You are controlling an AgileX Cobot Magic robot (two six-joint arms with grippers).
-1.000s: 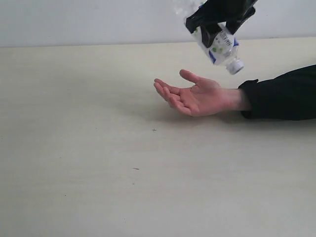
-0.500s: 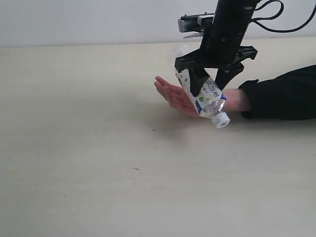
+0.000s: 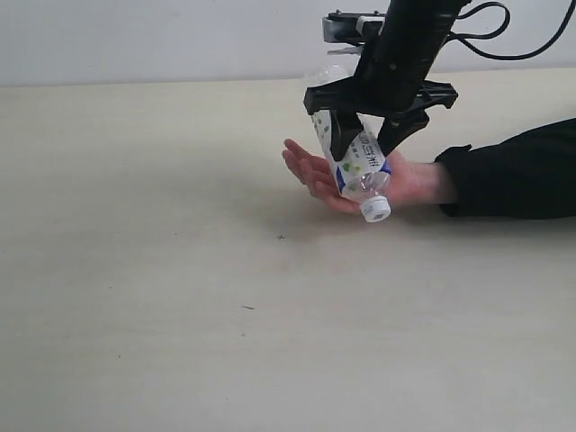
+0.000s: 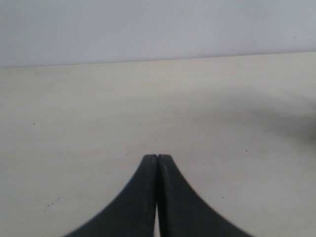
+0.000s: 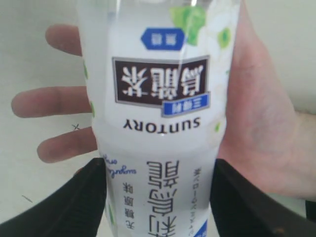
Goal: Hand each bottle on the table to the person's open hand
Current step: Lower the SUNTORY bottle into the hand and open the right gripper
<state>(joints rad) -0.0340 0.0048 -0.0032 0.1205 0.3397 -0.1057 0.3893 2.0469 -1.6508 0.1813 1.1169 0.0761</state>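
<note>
My right gripper (image 3: 367,144) is shut on a clear bottle (image 3: 353,162) with a white-and-blue label and a white cap (image 3: 375,209). The bottle hangs tilted, cap down, just over the person's open hand (image 3: 310,171), which lies palm up on the table (image 3: 180,297). In the right wrist view the bottle (image 5: 160,113) fills the middle between my black fingers (image 5: 84,202), with the hand (image 5: 266,138) spread behind it. My left gripper (image 4: 157,158) is shut with nothing in it, over bare table (image 4: 74,108). No other bottles show.
The person's arm in a black sleeve (image 3: 513,175) lies along the table's right side. A pale wall (image 3: 135,36) runs behind the table's far edge. Black cables (image 3: 513,40) hang off my right arm.
My right arm has come down from above the hand with the bottle and shifted slightly left, so the bottle now hangs just over the palm. The hand has stayed still.
</note>
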